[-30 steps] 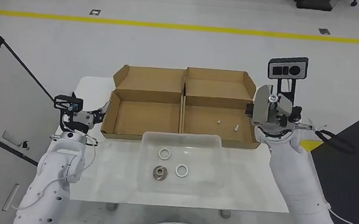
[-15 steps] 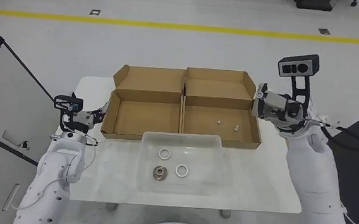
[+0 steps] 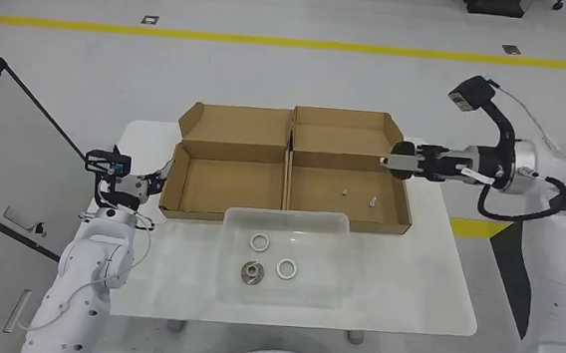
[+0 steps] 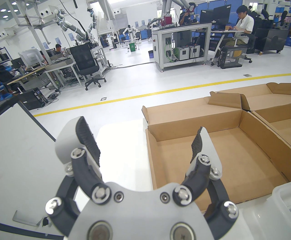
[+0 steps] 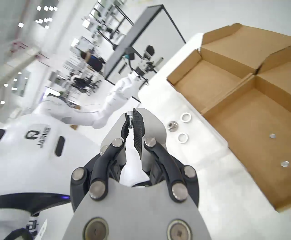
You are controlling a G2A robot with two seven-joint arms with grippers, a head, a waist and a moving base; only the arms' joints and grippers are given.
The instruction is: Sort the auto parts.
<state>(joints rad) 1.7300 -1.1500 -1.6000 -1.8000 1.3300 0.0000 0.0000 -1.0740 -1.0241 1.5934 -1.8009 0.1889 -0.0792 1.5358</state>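
Observation:
My right gripper (image 5: 129, 121) is shut on a small threaded metal bolt (image 5: 130, 116). In the top view the right gripper (image 3: 392, 160) hangs over the right wall of the right cardboard box (image 3: 322, 195), pointing left. Two small bolts (image 3: 346, 191) (image 3: 371, 199) lie on that box's floor. A clear plastic tray (image 3: 321, 270) in front of the boxes holds two white rings (image 3: 259, 242) (image 3: 287, 269) and a metal flanged bushing (image 3: 252, 271). My left gripper (image 4: 141, 129) stands open and empty beside the left box (image 4: 227, 159), at its outer left wall (image 3: 158, 182).
The left cardboard box (image 3: 227, 184) has a bare floor. Both boxes have upright flaps at the back. White tabletop (image 3: 405, 276) lies to the right of the tray. A grey panel (image 3: 15, 155) stands left of the table.
The right arm brought its gripper down and inward from the table's right edge. Its gripper turned level and now points left over the right box's wall. The left arm has not moved.

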